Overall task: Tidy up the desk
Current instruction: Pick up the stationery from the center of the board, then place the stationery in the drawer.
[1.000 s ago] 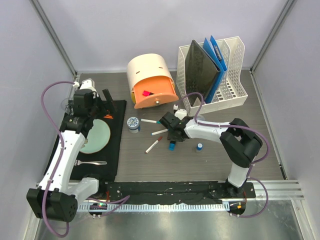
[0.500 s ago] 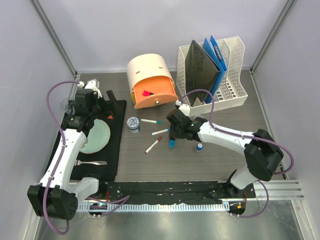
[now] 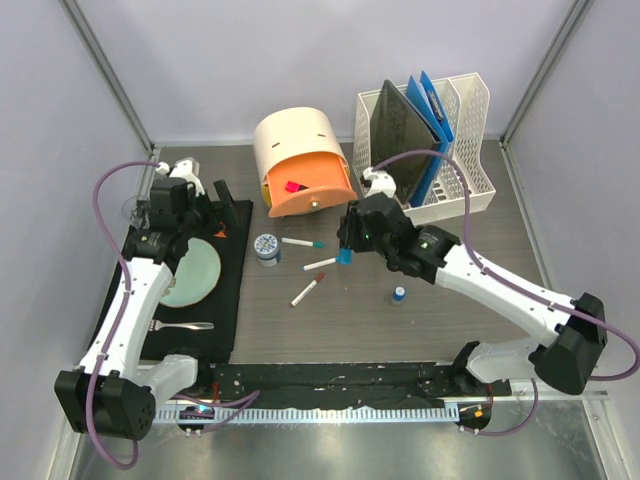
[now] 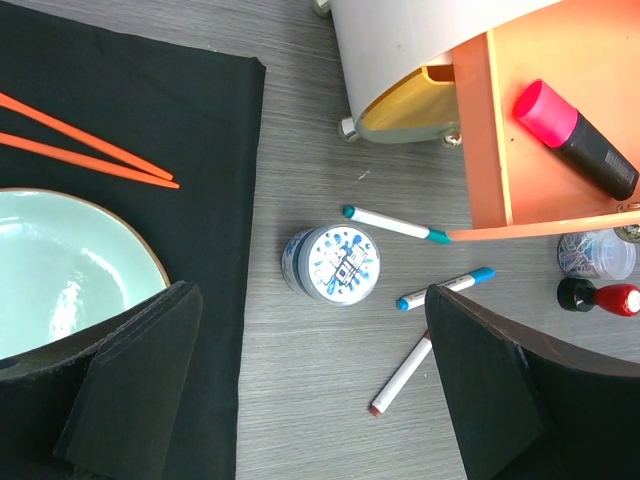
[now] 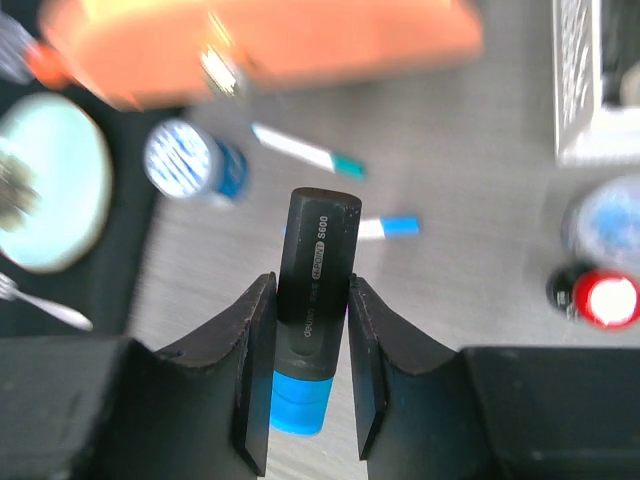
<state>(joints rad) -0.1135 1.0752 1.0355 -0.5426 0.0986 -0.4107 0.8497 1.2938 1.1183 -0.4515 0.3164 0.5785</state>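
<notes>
While the desk point(image 3: 300, 335) fills the space between the metal rails, everything else sits on it. White file rack point(image 3: 462, 150) at the far right corner, holding a black folder point(image 3: 400, 145) and a blue folder point(image 3: 432, 120). Cream drum organiser point(image 3: 292, 145) at the middle of the far edge, its orange drawer point(image 3: 312, 185) open, with a pink highlighter point(image 4: 575, 140) inside. Black mat point(image 3: 225, 300) along the left edge, with a pale green plate point(image 3: 190, 275), a fork point(image 3: 185, 325) and orange chopsticks point(image 4: 85, 150) on it.

Right gripper point(image 5: 310, 300) hangs above mid-desk, just in front of the drawer. Its jaws are clamped on a black highlighter point(image 5: 318, 270), blue cap towards the camera. Left gripper point(image 4: 310, 330) is over the far end of the mat, jaws spread wide, nothing between them.

Loose on mid-desk: a blue patterned jar point(image 3: 267, 246) beside the mat's right edge, then a teal-tipped pen point(image 3: 302, 242), a blue-tipped pen point(image 3: 322, 263) and a red-tipped pen point(image 3: 306, 291), near each other, none touching the jar.
</notes>
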